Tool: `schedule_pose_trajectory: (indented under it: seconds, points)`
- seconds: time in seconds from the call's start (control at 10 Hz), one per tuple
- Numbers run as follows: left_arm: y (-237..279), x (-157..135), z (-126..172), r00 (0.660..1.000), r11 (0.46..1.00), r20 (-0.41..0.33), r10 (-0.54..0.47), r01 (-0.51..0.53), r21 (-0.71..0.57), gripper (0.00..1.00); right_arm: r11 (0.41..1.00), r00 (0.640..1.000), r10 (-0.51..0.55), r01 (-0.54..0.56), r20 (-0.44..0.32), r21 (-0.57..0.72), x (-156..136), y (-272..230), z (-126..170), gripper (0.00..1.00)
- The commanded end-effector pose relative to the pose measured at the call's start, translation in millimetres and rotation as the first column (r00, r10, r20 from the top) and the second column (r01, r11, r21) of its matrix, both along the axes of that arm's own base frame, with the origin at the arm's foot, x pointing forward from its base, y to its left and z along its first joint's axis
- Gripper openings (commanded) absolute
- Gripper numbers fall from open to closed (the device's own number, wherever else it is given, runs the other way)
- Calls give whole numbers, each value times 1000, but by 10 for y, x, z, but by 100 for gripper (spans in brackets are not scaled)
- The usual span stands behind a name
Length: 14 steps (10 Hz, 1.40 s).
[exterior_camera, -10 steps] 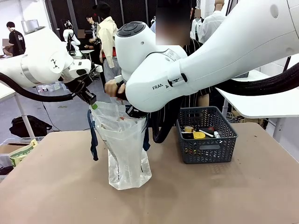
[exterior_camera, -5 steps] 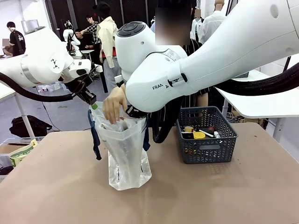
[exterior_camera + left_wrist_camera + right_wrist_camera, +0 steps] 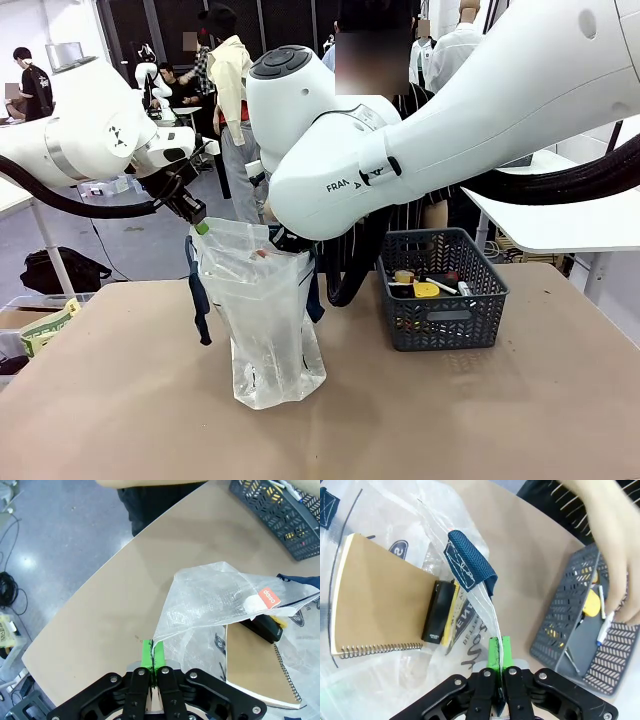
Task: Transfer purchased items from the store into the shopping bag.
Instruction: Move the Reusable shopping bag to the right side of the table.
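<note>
The see-through shopping bag [image 3: 260,310] stands open on the table, held up by both grippers. My left gripper [image 3: 195,218] is shut on the bag's rim, its green pads [image 3: 152,655] pinching the plastic. My right gripper [image 3: 498,655] is shut on the opposite rim, beside a navy strap [image 3: 467,565]. A tan spiral notebook [image 3: 380,595] and a black and yellow item [image 3: 437,612] lie inside the bag. To the right stands the dark grey basket, the store [image 3: 440,290], holding yellow, white and red goods [image 3: 425,288]. The person's hand [image 3: 615,555] reaches over the basket [image 3: 575,630].
My right arm's big white links [image 3: 420,130] cross the middle above the bag and hide much of the person behind. Bare brown table [image 3: 450,420] lies in front of the bag and basket. A white side table [image 3: 560,215] stands at the far right.
The person's hand, which was inside the bag's mouth half a second ago, has pulled out and gone to the basket. Both grippers keep their hold on the rim.
</note>
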State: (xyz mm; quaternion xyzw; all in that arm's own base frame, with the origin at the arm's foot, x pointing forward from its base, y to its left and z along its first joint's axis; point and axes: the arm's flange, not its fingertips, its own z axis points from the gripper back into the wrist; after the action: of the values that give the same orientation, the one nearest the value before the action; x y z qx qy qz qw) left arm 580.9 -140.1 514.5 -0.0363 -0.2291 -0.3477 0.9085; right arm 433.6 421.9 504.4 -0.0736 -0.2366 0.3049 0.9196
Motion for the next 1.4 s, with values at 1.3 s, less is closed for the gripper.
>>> schedule_pose_trajectory:
  seconds: [1.3]
  points:
    - [46,-37,4,1000,1000,15,11,-11,-10,0,1000,1000,9,-9,-17,4,-10,-45,5,0]
